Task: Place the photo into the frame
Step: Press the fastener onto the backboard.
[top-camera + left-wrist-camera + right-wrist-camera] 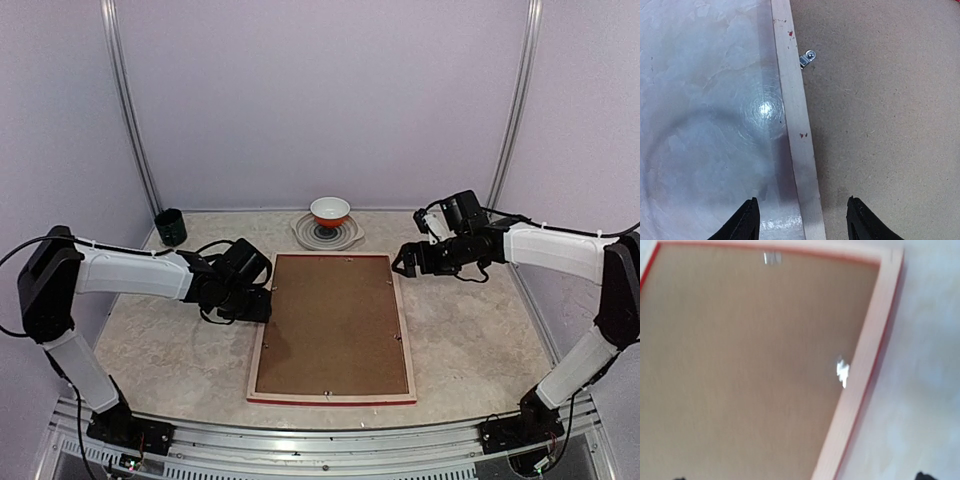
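The left gripper (258, 303) hovers with its jaws partly apart and holding nothing; the pale wooden left rail of the frame (796, 125) runs under the gap between them, with the table (700, 125) below the left fingertip and the brown backing board (880, 125) below the right one; 1 small metal clip (808, 57) sits ahead of the jaws at the rail's inner edge.

The frame lies face down between the 2 grippers, the board filling its opening; the photo shows in none of the 3 views, so I judge it already lies under the board, though that is unconfirmed.

The right gripper (405, 262) hangs with jaws spread wide and empty, just off the frame's far right corner.

What seems left is securing the clips; whether any is already turned I cannot tell.
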Controlling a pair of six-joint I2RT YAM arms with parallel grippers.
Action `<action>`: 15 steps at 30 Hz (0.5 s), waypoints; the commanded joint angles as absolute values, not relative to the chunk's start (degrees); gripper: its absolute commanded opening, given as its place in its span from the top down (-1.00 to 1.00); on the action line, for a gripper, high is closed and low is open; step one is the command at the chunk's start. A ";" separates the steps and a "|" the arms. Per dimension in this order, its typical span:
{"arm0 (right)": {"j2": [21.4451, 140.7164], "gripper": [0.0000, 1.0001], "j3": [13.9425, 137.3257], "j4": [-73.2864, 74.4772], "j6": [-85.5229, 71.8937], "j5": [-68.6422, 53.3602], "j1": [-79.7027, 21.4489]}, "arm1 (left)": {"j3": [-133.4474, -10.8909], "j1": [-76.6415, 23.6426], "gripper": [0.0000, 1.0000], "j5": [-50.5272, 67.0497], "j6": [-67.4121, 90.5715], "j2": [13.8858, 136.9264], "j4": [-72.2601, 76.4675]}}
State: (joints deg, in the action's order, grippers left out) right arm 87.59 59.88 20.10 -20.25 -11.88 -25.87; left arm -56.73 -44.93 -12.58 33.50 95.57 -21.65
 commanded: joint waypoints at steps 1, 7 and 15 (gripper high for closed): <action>93.63 -0.98 68.72 25.42 -13.51 -9.26 -25.14 | -59.07 -44.29 -0.18 -10.48 31.82 98.22 -18.27; 105.05 -0.99 81.59 28.45 -9.22 -2.73 -25.20 | -58.30 -44.38 -0.18 -9.75 31.79 100.94 -16.24; 117.94 -0.98 95.31 27.17 1.90 -3.15 -25.22 | -56.62 -44.47 -0.09 -9.10 31.82 101.69 -14.36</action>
